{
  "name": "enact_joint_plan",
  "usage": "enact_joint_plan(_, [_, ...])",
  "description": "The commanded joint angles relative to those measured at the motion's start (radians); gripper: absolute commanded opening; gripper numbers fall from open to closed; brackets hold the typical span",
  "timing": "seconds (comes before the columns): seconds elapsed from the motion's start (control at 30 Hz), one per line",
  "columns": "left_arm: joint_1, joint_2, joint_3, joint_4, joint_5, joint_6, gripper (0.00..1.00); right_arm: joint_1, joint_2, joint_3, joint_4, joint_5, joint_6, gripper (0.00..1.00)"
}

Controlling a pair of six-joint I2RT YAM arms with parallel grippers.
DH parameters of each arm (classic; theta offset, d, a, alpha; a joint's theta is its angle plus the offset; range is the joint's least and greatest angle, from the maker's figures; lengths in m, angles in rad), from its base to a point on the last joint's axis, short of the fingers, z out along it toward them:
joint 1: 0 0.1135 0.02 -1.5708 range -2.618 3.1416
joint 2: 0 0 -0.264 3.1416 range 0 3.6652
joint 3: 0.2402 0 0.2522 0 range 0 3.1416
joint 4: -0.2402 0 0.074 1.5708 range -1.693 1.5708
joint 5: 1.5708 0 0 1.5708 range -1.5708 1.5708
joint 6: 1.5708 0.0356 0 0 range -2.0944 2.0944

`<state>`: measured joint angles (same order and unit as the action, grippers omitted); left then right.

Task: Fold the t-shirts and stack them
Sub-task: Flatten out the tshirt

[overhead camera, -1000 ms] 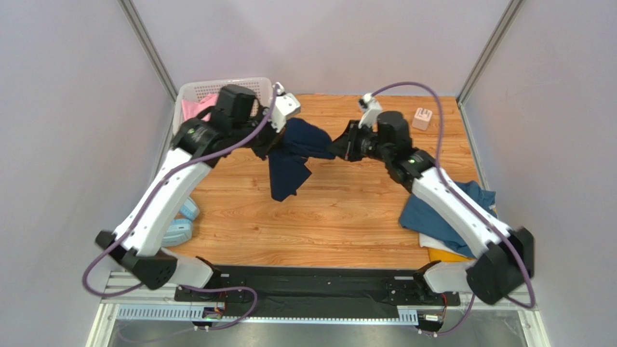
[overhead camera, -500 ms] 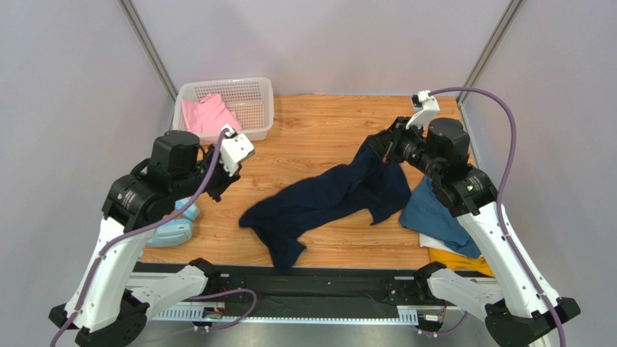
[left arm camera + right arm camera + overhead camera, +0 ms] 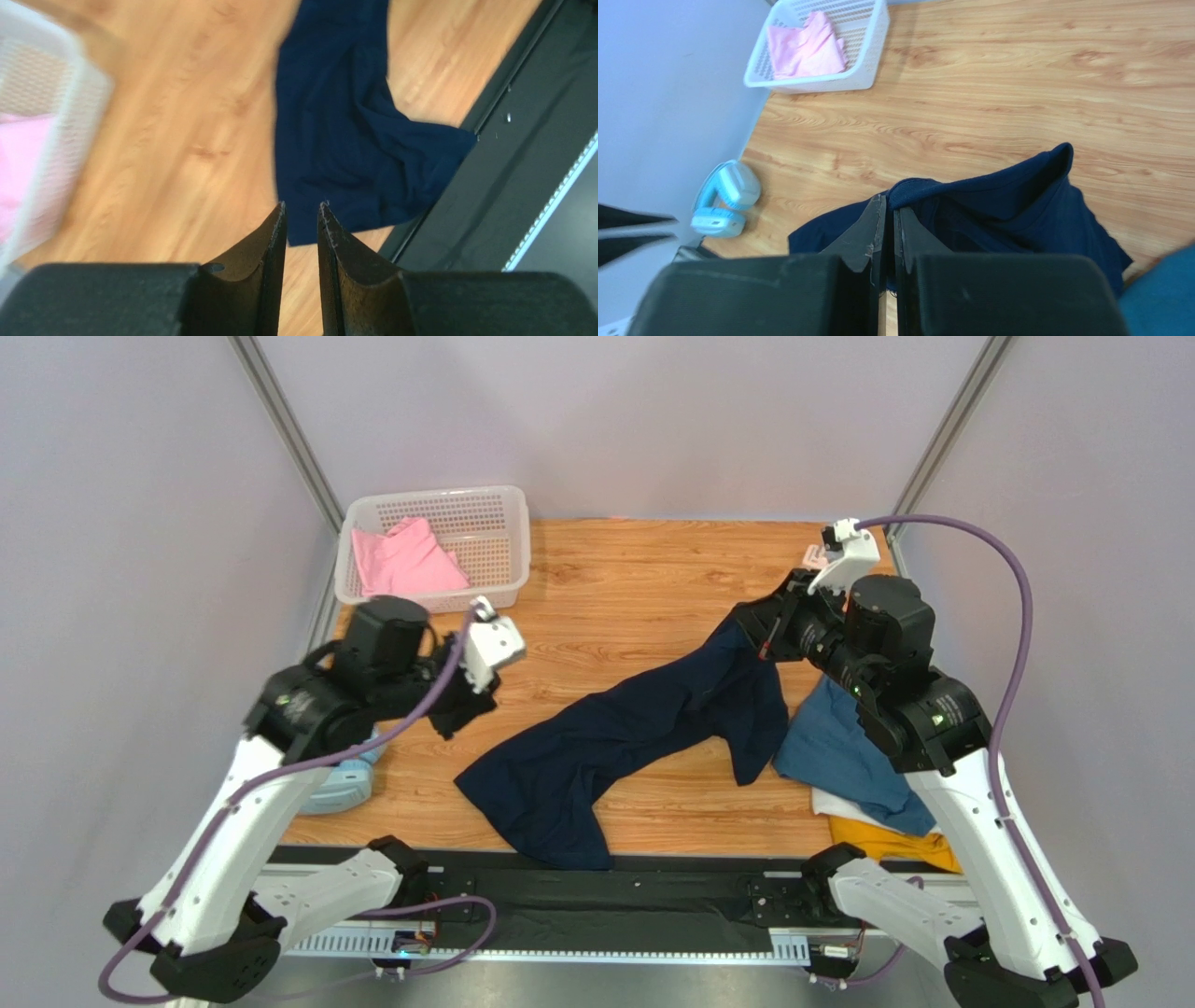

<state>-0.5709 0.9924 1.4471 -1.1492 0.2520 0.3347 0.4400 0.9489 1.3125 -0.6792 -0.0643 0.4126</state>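
Note:
The dark navy t-shirt (image 3: 631, 735) stretches diagonally across the wooden table, with one end lifted at the far right. My right gripper (image 3: 765, 627) is shut on that lifted edge, and the cloth is pinched between the jaws of the right gripper (image 3: 889, 199). My left gripper (image 3: 459, 711) hovers left of the shirt's low end; the left gripper (image 3: 302, 206) is slightly open and empty above the navy t-shirt (image 3: 344, 140). The pink t-shirt (image 3: 404, 560) lies in the basket. Teal (image 3: 842, 756), white (image 3: 856, 809) and mustard (image 3: 870, 833) t-shirts are piled at the near right.
A white mesh basket (image 3: 502, 532) stands at the far left corner. A pair of light-blue headphones lies at the table's left edge. A black strip (image 3: 631, 875) runs along the near edge, and the shirt's low end reaches it. Grey walls close in both sides.
Both arms drew back from the far middle. The left gripper let go of the navy shirt, which dropped and spread across the table. The right gripper carried its end to the right.

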Motion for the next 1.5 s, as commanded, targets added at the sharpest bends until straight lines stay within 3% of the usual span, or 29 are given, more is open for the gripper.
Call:
enact_joint_plan(0.0, [-0.133, 0.107, -0.272, 0.049, 0.004, 0.004, 0.29, 0.000, 0.033, -0.004, 0.049, 0.141, -0.055, 0.00])
enact_joint_plan(0.33, [-0.185, 0.255, -0.474, 0.155, -0.097, 0.058, 0.27, -0.099, 0.362, -0.013, 0.159, 0.126, -0.031, 0.00])
enact_joint_plan(0.4, [-0.191, 0.250, -0.487, 0.152, -0.106, 0.059, 0.29, -0.103, 0.386, -0.028, 0.182, 0.118, -0.035, 0.00])
enact_joint_plan(0.53, [-0.228, 0.233, -0.498, 0.155, -0.112, 0.066, 0.47, -0.128, 0.441, -0.033, 0.211, 0.101, -0.028, 0.00])
enact_joint_plan(0.67, [-0.325, 0.252, -0.553, 0.192, -0.184, 0.090, 0.48, -0.165, 0.514, -0.009, 0.224, 0.078, -0.005, 0.00])
enact_joint_plan(1.0, [-0.353, 0.337, -0.643, 0.331, -0.304, 0.093, 0.50, -0.211, 0.714, 0.116, 0.219, -0.009, 0.023, 0.00])
enact_joint_plan(1.1, [-0.351, 0.367, -0.648, 0.345, -0.295, 0.069, 0.67, -0.211, 0.702, 0.099, 0.231, -0.017, 0.023, 0.00])
enact_joint_plan(1.3, [-0.357, 0.381, -0.636, 0.353, -0.270, 0.046, 0.74, -0.213, 0.689, 0.080, 0.245, -0.035, 0.018, 0.00])
enact_joint_plan(1.47, [-0.376, 0.329, -0.577, 0.289, -0.263, 0.046, 0.90, -0.213, 0.702, 0.085, 0.248, -0.057, 0.023, 0.00])
